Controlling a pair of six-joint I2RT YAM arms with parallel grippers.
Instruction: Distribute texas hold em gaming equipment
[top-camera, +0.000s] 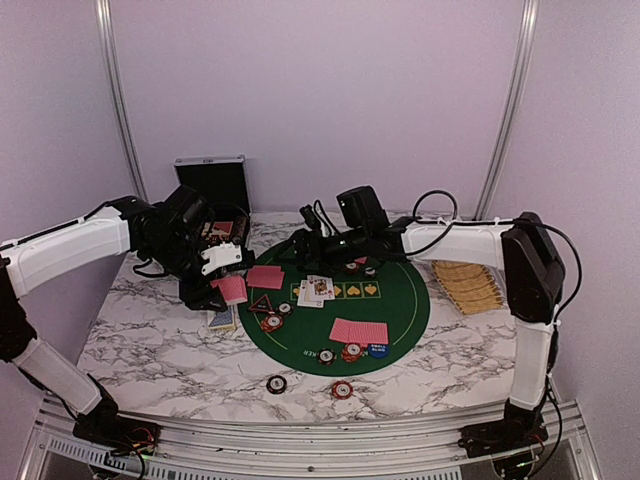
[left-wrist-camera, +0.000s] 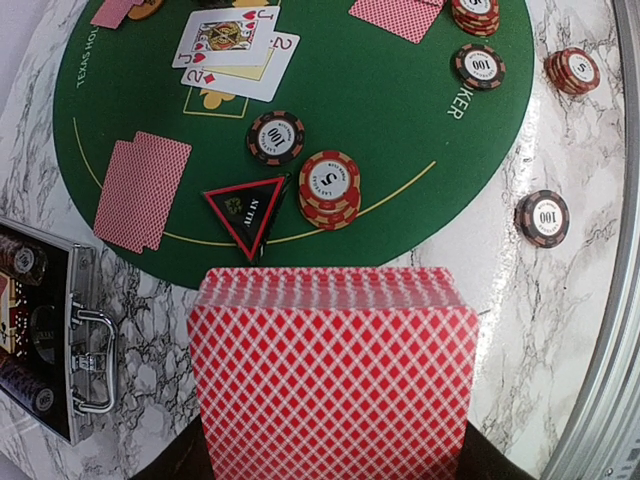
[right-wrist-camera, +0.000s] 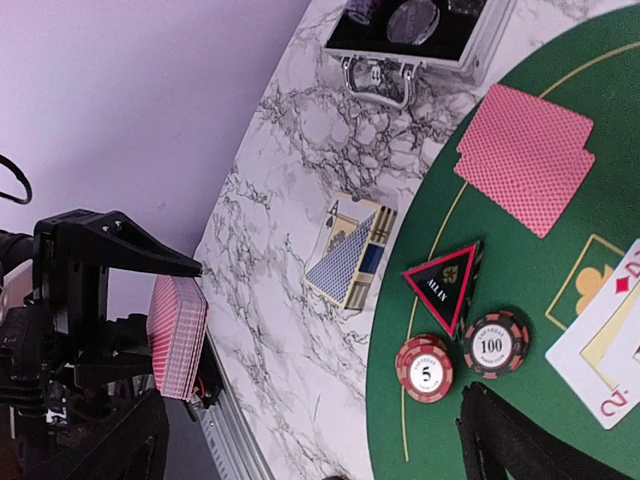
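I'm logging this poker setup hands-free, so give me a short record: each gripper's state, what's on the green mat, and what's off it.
left gripper: shut on the deck
right gripper: open, empty
green mat: face-up cards, face-down pair, triangular marker, red chip stack, black chip
marble table: dark stray chip, red stray chip, both off the mat

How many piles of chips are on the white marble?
2: a black pile and a red pile, side by side just off the mat's near edge. Others may be hidden.
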